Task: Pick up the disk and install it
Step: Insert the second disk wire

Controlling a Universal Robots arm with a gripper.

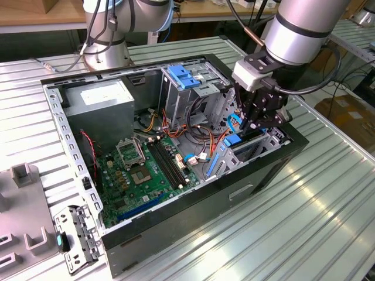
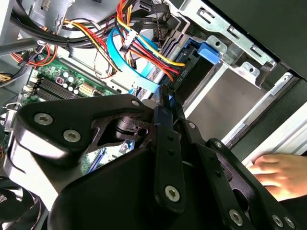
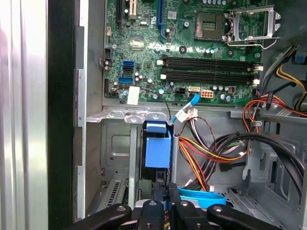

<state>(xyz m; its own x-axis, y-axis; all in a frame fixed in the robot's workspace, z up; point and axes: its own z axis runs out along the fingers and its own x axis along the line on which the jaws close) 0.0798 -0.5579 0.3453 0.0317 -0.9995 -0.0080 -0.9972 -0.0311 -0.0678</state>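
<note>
The disk [image 1: 233, 140] stands on edge in the drive cage at the front corner of the open computer case [image 1: 275, 170], on the exterior view's right. In the first wrist view its blue carrier [image 3: 157, 151] sits between the cage's metal rails. My gripper [image 1: 249, 123] is down inside the case directly over the disk. Its black fingers [image 3: 169, 196] are shut together just at the disk's near edge; I cannot tell whether they touch it. In the second wrist view the shut gripper [image 2: 165, 93] points toward a blue carrier end [image 2: 210, 50] in the bay.
Bundled coloured cables [image 3: 211, 153] and a flat blue cable [image 2: 129, 67] crowd the bay. The motherboard [image 1: 146, 170], power supply [image 1: 99, 102] and a light-blue latch plate [image 1: 184, 76] lie further in. A person's hand [image 2: 280, 175] is beyond the case's outer side. A grey fixture [image 1: 23, 175] sits outside.
</note>
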